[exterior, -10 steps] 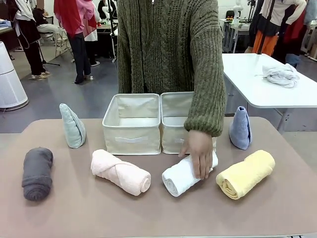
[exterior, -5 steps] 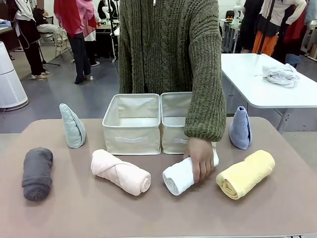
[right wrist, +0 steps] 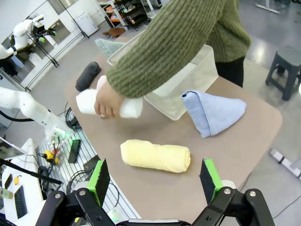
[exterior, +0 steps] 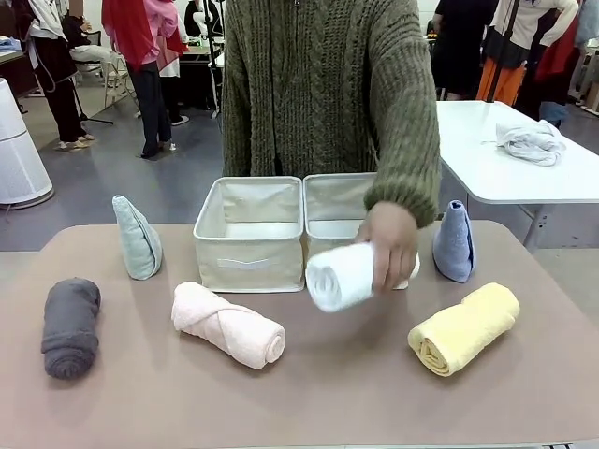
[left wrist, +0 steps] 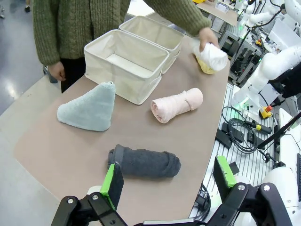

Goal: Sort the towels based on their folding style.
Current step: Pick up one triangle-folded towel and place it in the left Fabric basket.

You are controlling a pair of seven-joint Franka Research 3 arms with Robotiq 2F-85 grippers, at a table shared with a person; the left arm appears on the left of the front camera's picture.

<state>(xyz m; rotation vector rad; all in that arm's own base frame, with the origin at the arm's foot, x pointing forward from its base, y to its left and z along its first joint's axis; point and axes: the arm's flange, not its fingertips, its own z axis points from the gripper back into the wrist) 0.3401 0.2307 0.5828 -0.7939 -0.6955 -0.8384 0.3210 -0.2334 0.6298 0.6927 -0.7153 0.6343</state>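
We are holding our left claw (left wrist: 168,179) spread wide, gripping nothing; the dark grey roll (left wrist: 143,162) is lying just ahead of it. Farther ahead, the pale green cone (left wrist: 89,110) is sitting to its left and the pink roll (left wrist: 178,104) straight on, with two cloth bins (left wrist: 113,70) standing beyond them. Our right claw (right wrist: 154,175) is hanging spread and empty too. Ahead to its left, the person's hand (right wrist: 109,102) is holding the white roll (right wrist: 85,101) clear of the table; the yellow roll (right wrist: 155,155) is lying just ahead, the blue cone (right wrist: 214,113) beyond, rightward.
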